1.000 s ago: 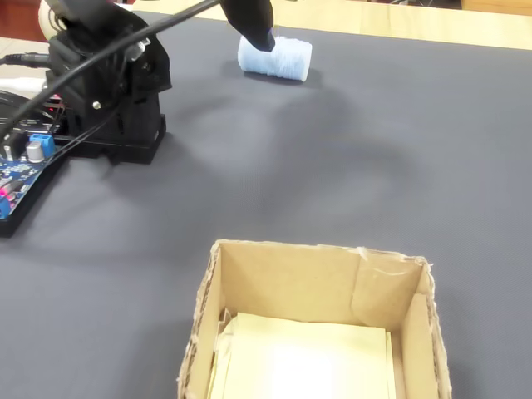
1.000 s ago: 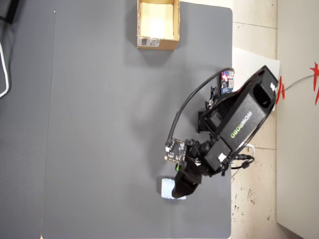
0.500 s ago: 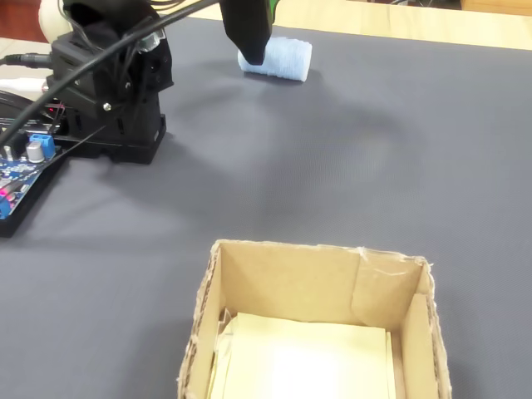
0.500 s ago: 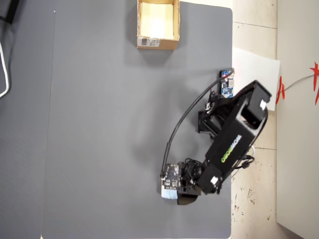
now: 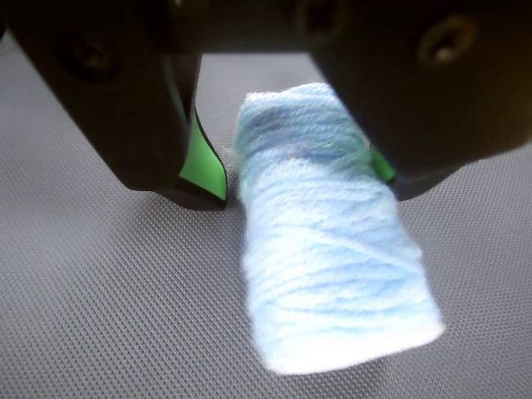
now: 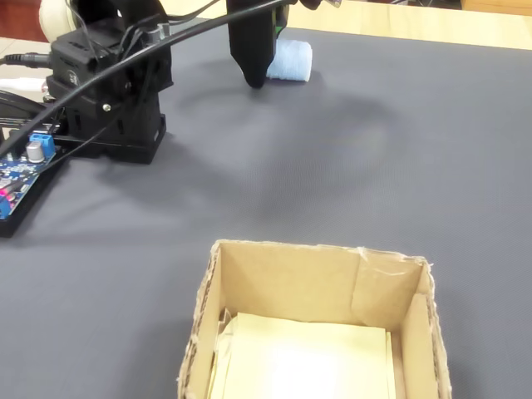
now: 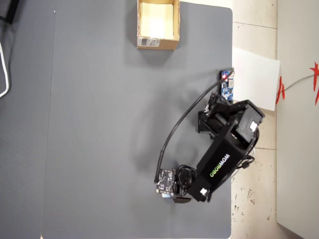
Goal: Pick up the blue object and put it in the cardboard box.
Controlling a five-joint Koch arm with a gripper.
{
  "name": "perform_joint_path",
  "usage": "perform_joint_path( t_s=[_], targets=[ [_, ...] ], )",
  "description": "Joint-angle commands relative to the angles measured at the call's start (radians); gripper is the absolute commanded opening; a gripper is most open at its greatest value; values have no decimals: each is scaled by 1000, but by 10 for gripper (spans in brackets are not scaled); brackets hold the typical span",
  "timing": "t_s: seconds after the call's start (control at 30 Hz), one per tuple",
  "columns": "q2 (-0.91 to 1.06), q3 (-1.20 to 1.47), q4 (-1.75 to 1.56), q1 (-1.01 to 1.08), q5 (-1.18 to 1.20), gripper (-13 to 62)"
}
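In the wrist view the gripper (image 5: 295,179) stands with its jaws apart, one on each side of the blue object (image 5: 332,249), which lies on the grey mat (image 5: 91,307) between them, touching the right jaw and just clear of the left one. The cardboard box (image 7: 157,23) sits well apart from the jaws, at the mat's far end in the overhead view.

Arm (image 7: 223,162) low, cardboard box (image 7: 158,25) far (top)

The blue object (image 5: 332,266) looks like soft, fuzzy wound yarn, and the worktop (image 5: 108,291) is matt grey with a fine dimpled texture. The cardboard box (image 6: 316,283) is rough tan corrugated board; the pincer (image 5: 295,179) is matt black plastic with glossy green pads.
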Motion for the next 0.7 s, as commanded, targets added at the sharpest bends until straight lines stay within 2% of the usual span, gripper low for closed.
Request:
perform_joint_path(
  t_s=[0.0, 0.13, 0.2, 0.67],
  targets=[
    [-37, -69, -140, 0, -2, 265],
    [-23, -84, -207, 35, -44, 62],
    [-3, -71, -253, 44, -81, 2],
    [262, 64, -374, 229, -137, -3]
  ],
)
